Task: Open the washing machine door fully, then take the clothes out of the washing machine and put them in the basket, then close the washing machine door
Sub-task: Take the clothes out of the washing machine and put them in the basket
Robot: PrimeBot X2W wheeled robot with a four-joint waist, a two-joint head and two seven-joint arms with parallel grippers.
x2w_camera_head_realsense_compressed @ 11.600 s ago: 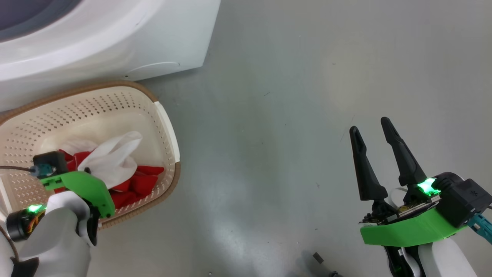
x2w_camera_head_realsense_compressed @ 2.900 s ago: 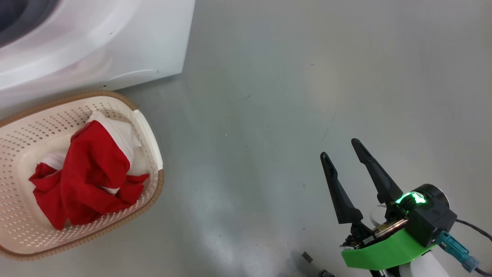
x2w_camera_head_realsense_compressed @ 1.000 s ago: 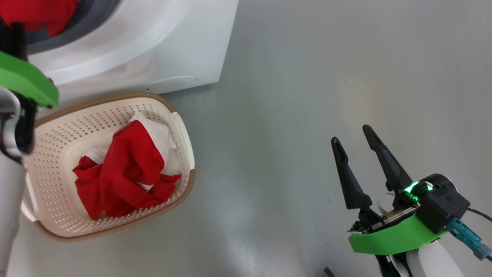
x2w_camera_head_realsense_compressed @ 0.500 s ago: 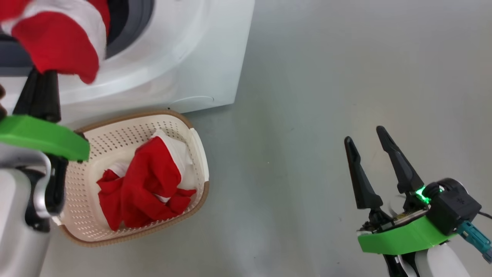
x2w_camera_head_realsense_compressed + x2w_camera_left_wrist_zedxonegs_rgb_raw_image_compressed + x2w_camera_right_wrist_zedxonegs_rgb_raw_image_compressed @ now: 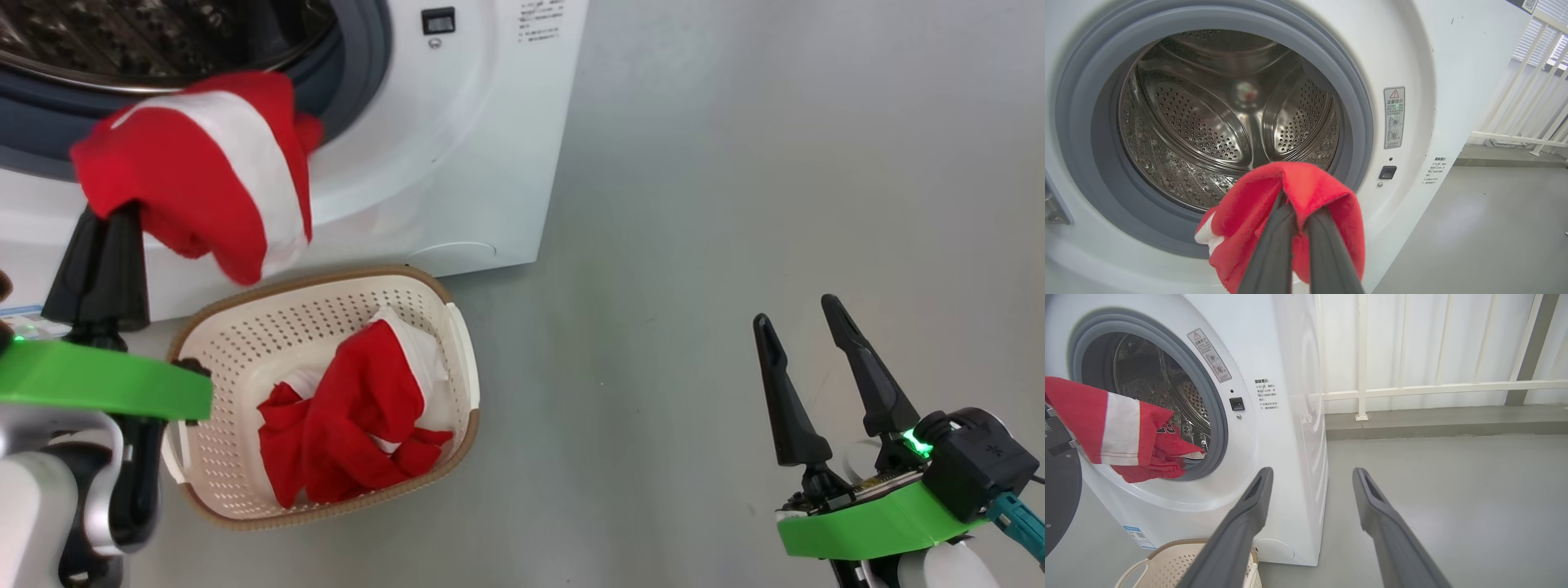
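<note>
Grey, smooth floor (image 5: 735, 163), faintly glossy, with a white railing (image 5: 1412, 390) before pale wall panels at the back of the room. The washing machine (image 5: 457, 163) stands on this floor. Its steel drum (image 5: 1208, 122) is exposed inside the grey rubber ring (image 5: 1359, 102). The washing machine door (image 5: 1057, 498) is swung open and is seen as a dark disc at the left edge of the right wrist view.

The left hand (image 5: 1298, 212) is closed on a red garment (image 5: 196, 171) with a white stripe. Its fingers point toward the drum mouth. The garment is draped over the fingertips and hangs down on both sides. It is in the air, in front of the lower part of the opening and above the basket. In the right wrist view its long axis runs roughly sideways across the opening, and one end lies at the ring.

The basket (image 5: 326, 278) sits on the floor just beside the machine's front. Its long axis lies roughly along that front. Inside it is a second red-and-white garment (image 5: 351, 425), crumpled toward the right end.

The right hand (image 5: 796, 310) has its fingers spread and holds nothing. It is over bare floor well apart from the basket, fingers pointing up the head view.
</note>
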